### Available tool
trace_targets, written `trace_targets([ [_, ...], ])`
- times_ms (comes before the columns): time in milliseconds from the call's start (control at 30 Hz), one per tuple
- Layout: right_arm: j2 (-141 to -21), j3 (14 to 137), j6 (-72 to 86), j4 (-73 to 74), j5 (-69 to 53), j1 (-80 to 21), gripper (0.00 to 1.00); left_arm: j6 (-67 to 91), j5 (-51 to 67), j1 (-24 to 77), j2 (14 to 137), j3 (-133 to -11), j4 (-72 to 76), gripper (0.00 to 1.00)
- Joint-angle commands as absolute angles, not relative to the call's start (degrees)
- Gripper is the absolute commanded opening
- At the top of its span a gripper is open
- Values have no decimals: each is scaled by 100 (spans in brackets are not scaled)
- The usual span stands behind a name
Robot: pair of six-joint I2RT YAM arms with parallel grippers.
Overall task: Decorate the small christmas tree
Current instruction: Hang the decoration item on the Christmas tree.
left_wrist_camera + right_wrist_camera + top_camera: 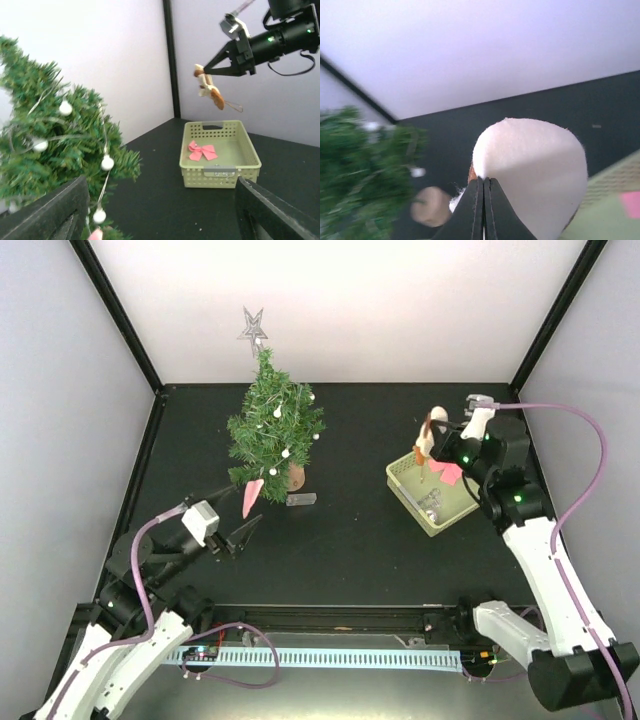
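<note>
The small christmas tree (272, 430), left of centre — left tool (245, 532) spread, right tool (204, 71) pinching ornament (210, 91) over basket (200, 177).

Left, small christmas tree (272, 430); right, well apart, basket (410, 502); bow (202, 150) in basket.

a strip of bare black table (350, 525) is lying between the small christmas tree (272, 430) and the green basket (408, 502), giving a passage. the tree's branches and star topper (252, 328) are blocking the far left. a small clear piece (301, 500) is lying just beside the stump. the right gripper (440, 426), clamped on a hanging ornament (424, 445), is occupying the air above the basket. the left gripper (243, 532) is standing near the tree's lower front.
</note>
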State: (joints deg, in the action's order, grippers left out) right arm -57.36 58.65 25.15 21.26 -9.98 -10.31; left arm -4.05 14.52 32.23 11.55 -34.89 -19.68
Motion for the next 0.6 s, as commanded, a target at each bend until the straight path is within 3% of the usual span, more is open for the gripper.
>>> trace_targets([
  [0,-5409,5820,3337,1544,-1759,-1749,2,-857,2552,3242,1552,-3862,-1710,77],
  [233,-5352,5854,3786,1494,-2703,-2943,1,-3514,4301,3241,2398,-4609,-2269,77],
  [367,-5524,5769,4014,1410,-3132,-3672,1,-4208,4690,3249,2793,-4758,-2029,57],
  [567,-5831,5807,4337,1198,-3566,-4514,1,-4806,5631,3303,3184,-4834,-1876,54],
])
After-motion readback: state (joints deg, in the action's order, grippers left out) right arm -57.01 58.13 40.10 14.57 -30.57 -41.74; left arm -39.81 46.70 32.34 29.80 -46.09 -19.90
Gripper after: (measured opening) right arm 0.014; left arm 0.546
